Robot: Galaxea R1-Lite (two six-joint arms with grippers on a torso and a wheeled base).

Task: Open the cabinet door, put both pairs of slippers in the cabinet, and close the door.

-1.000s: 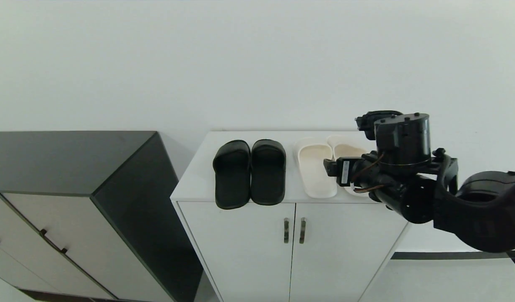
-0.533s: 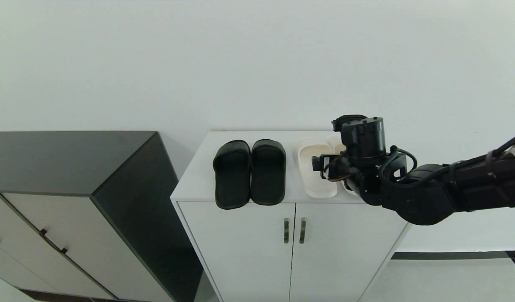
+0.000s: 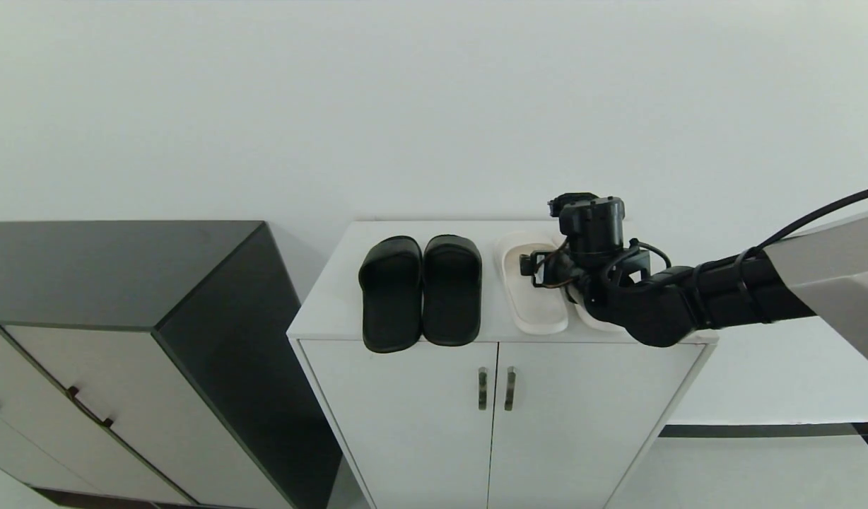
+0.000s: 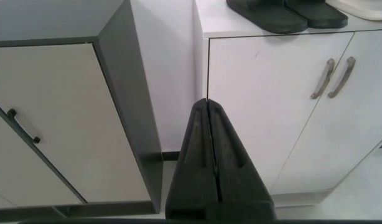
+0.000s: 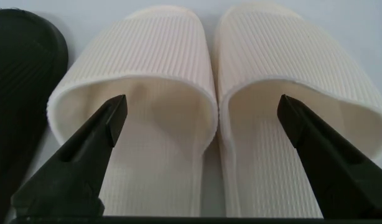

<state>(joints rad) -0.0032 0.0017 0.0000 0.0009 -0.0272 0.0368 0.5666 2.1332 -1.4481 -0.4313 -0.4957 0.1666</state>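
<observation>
A white cabinet [image 3: 333,300] stands at lower centre of the frame, its two doors [image 3: 406,431] shut and two handles [image 3: 483,388] side by side at the seam. On its top, black slippers [image 3: 420,293] lie left of white slippers [image 3: 529,300]. The right arm [image 3: 660,304] extends from the right edge, its wrist over the white pair. A dark cabinet [image 3: 88,268] occupies the lower left.

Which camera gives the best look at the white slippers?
The right wrist view: the white slippers sit close up, framed by the open right gripper. In the head view the right arm covers part of them; the left wrist view catches an edge.
</observation>
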